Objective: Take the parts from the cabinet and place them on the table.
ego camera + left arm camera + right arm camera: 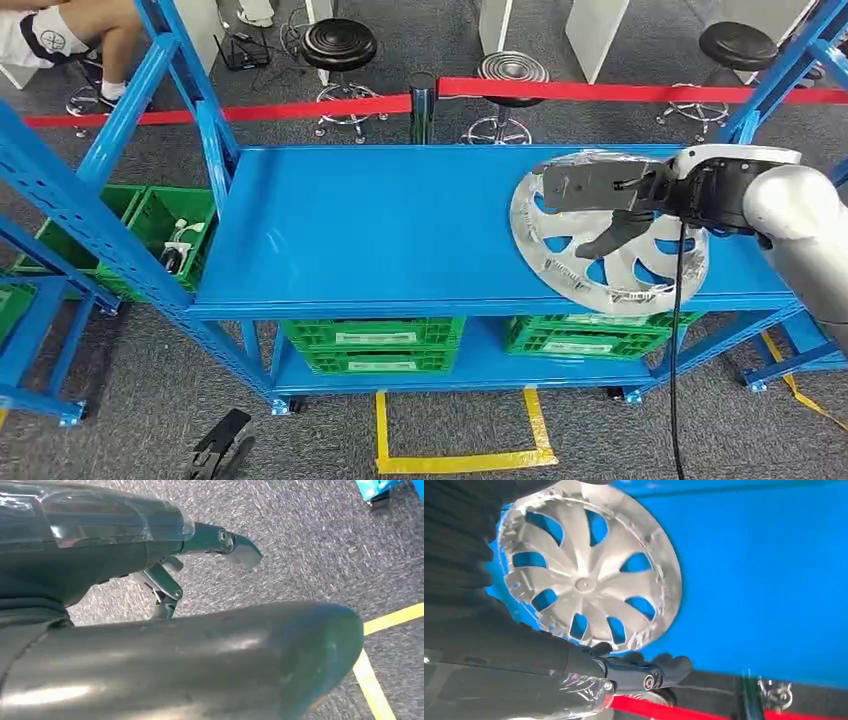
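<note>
Silver wheel cover (610,235) wrapped in clear film, lying at the right end of the blue table (400,230), close to the front edge and reaching back toward the rear one. Seems to rest flat on the surface, though a slight lift cannot be ruled out.

Placing step, by the look of it: part already on the table, release likely the matter in hand. Next move would call for parting the fingers fully from the rim, then drawing the arm back without dragging the film or nudging the cover toward the front edge.

Right hand (620,205) over the cover's rear part, reaching in from the right end. Dark fingers (644,672) extended along the rim in the right wrist view, thumb down among the spokes in the head view; whether gripping or merely touching cannot be told.

Left hand (165,570) hanging low over grey carpet (310,535) with yellow floor tape (390,617) nearby, fingers loosely spread, holding nothing.

Green crates (370,345) on the lower shelf beneath the table.
</note>
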Robot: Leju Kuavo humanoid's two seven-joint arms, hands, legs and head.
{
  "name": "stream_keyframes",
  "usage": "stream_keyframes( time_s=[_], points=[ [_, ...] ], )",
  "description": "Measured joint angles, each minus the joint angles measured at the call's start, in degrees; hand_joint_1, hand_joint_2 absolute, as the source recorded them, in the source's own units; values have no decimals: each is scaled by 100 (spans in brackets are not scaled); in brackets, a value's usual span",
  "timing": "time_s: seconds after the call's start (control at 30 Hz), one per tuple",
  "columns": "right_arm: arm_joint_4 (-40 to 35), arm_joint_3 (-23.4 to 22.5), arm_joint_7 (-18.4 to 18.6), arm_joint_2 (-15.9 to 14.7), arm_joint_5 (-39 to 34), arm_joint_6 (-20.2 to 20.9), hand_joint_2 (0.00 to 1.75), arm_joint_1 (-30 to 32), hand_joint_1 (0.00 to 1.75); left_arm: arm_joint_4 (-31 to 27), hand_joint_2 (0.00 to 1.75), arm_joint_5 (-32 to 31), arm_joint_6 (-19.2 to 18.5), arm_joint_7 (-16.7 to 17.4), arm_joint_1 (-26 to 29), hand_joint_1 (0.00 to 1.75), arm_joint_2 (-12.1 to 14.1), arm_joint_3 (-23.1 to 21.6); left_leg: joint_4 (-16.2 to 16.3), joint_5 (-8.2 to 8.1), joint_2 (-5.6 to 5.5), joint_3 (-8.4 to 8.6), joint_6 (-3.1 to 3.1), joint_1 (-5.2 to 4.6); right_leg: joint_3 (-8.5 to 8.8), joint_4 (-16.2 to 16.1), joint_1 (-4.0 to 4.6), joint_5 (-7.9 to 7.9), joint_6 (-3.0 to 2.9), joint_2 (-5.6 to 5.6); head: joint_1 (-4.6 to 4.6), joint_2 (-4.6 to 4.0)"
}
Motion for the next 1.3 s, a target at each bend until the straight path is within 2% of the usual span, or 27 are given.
stream_keyframes(
  time_s=[0.33, 0.53, 0.57, 0.73, 0.87, 1.13, 1.3],
  points=[
    [-7, 57, -45, -57, 85, 33, 175, -16, 0, 0, 0, 11, -2, -11, 3, 0, -4, 0, 0, 0, -4, 0, 0, 0, 1, 0, 0, 0, 0, -6, -2, 0],
    [7, 304, -439, -405, 433, 26, 175, -87, 0, 20, 0, 22, -4, -175, 56, 0, 7, -5, 0, 0, -13, -2, -1, 0, 8, 0, 1, -5, -4, -22, 9, 2],
    [39, 577, -433, -531, 697, -59, 175, -176, 0, 46, 0, 155, 6, -87, 69, 0, 4, -5, 0, 0, 21, 0, -1, 1, 7, 0, 2, -5, -4, -16, -2, 0],
    [577, 783, -936, -697, 1231, -135, 175, -217, 0, 46, 0, 444, 66, -24, 116, 0, -2, -11, 0, 0, 27, 0, -1, 2, 8, 0, 2, -5, -4, -16, 4, 0],
    [833, 850, -911, -730, 1248, -138, 175, -216, 0, -11, 0, 533, 135, 96, 110, 0, -13, -13, 0, 0, 36, 3, -1, 1, 5, 0, 2, -5, -3, -12, -4, 0],
    [1320, 947, -1047, -1023, 1080, -140, 175, -104, 0, -4, 0, 702, 109, -57, 111, 0, -9, -33, 0, -1, 21, 1, -1, 1, 6, -2, 2, -5, -3, -14, -7, 0],
    [1456, 1014, -986, -1137, 966, -120, 175, -50, 0, 0, 0, 769, 105, -83, 106, 0, -11, -44, 0, 0, 21, 3, -1, 2, 6, -2, 2, -5, -3, -14, -7, 0]
  ],
)
